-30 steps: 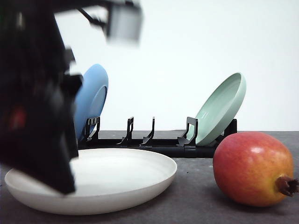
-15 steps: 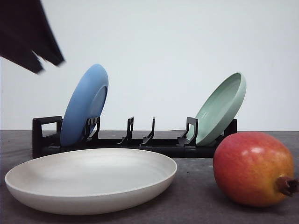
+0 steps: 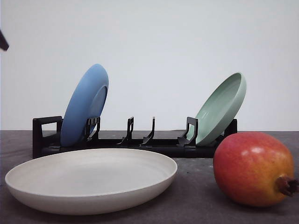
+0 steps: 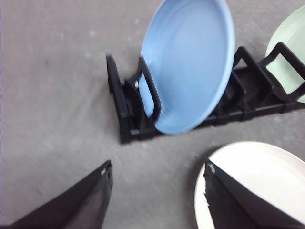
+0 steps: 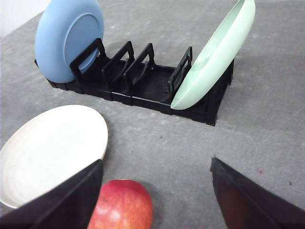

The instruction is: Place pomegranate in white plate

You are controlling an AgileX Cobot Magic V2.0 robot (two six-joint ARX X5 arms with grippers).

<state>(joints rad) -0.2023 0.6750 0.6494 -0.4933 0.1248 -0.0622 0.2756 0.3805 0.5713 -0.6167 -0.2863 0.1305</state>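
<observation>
Front view | white plate empty | pomegranate beside it | both pincers spread, holding nothing

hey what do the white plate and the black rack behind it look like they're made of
White plate: matte off-white, no glare, soft even shading; possibly ceramic or melamine, the look leaves it open. Black rack: likely moulded plastic, going by its uniform black colour, thin shaped dividers and faint sheen.

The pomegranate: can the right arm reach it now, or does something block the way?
Probably yes. The right gripper is open above the pomegranate, with bare table around the fruit; the white plate and the rack stand apart from it.
</observation>
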